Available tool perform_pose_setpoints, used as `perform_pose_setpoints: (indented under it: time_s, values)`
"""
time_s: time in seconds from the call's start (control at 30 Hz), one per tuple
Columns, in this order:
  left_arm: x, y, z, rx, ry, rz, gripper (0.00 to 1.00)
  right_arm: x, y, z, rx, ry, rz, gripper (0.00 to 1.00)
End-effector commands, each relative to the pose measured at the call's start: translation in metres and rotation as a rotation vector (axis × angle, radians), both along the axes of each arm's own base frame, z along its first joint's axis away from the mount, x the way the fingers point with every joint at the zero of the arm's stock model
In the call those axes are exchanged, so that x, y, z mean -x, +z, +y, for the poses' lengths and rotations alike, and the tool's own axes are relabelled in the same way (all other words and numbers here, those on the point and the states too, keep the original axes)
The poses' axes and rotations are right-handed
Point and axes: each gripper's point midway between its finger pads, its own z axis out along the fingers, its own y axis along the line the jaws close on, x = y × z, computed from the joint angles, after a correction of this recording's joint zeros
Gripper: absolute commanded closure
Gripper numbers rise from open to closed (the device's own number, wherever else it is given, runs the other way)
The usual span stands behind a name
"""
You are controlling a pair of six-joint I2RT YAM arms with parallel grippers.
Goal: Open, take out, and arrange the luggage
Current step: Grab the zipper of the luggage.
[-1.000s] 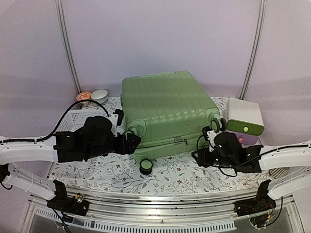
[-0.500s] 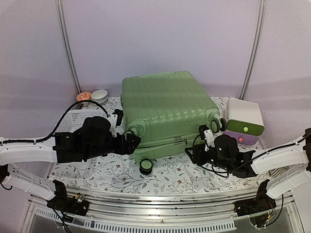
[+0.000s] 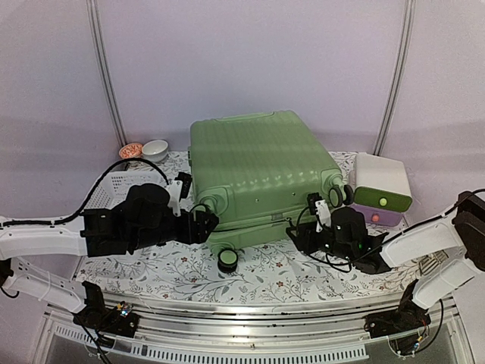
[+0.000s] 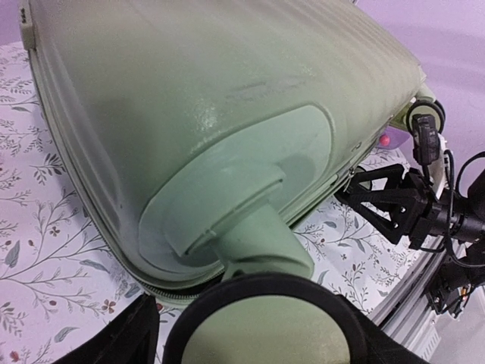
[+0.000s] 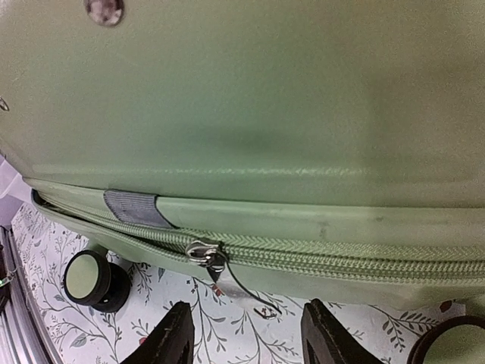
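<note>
The light-green luggage (image 3: 258, 163) lies flat and closed on the flowered table. My left gripper (image 3: 206, 220) is at its front-left corner. In the left wrist view its fingers (image 4: 125, 337) stand close on either side of the upper caster wheel (image 4: 265, 326), gripping it. My right gripper (image 3: 297, 241) is at the front face, open and empty. In the right wrist view its fingertips (image 5: 178, 334) flank the spot just below the silver zipper pull (image 5: 206, 253). The pull sits on the partly open green zipper (image 5: 341, 262), its tab hanging down.
A white-green-purple box (image 3: 383, 189) stands right of the luggage, beside its right wheels (image 3: 339, 196). A white perforated basket (image 3: 114, 186) and two bowls (image 3: 154, 148) sit at the back left. The lower front wheel (image 3: 227, 260) rests on the cloth, also seen in the right wrist view (image 5: 91, 279).
My right gripper has moved left along the luggage's front face toward the zipper. The left arm and the luggage have not moved.
</note>
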Motion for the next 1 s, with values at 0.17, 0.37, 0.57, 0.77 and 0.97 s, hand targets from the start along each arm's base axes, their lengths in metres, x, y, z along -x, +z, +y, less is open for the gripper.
perform_pose_setpoints:
  time_s: [0.17, 0.37, 0.57, 0.77, 0.97]
  values:
    - [-0.01, -0.003, 0.015, -0.025, 0.056, -0.018, 0.24, -0.009, -0.01, 0.008, -0.031, 0.05, 0.035, 0.52]
    - [-0.011, -0.002, 0.015, -0.027, 0.055, -0.021, 0.24, -0.014, -0.01, 0.017, -0.03, 0.064, 0.034, 0.67]
    - [-0.012, -0.001, 0.019, -0.034, 0.069, -0.026, 0.25, -0.016, 0.001, -0.003, -0.031, -0.021, 0.004, 0.96]
    - [-0.014, -0.001, 0.021, -0.037, 0.071, -0.028, 0.37, -0.011, -0.001, -0.033, 0.028, -0.113, 0.005, 0.98]
    - [-0.017, 0.0, 0.024, -0.041, 0.088, -0.034, 0.42, -0.009, -0.011, -0.06, 0.129, -0.205, 0.033, 0.98]
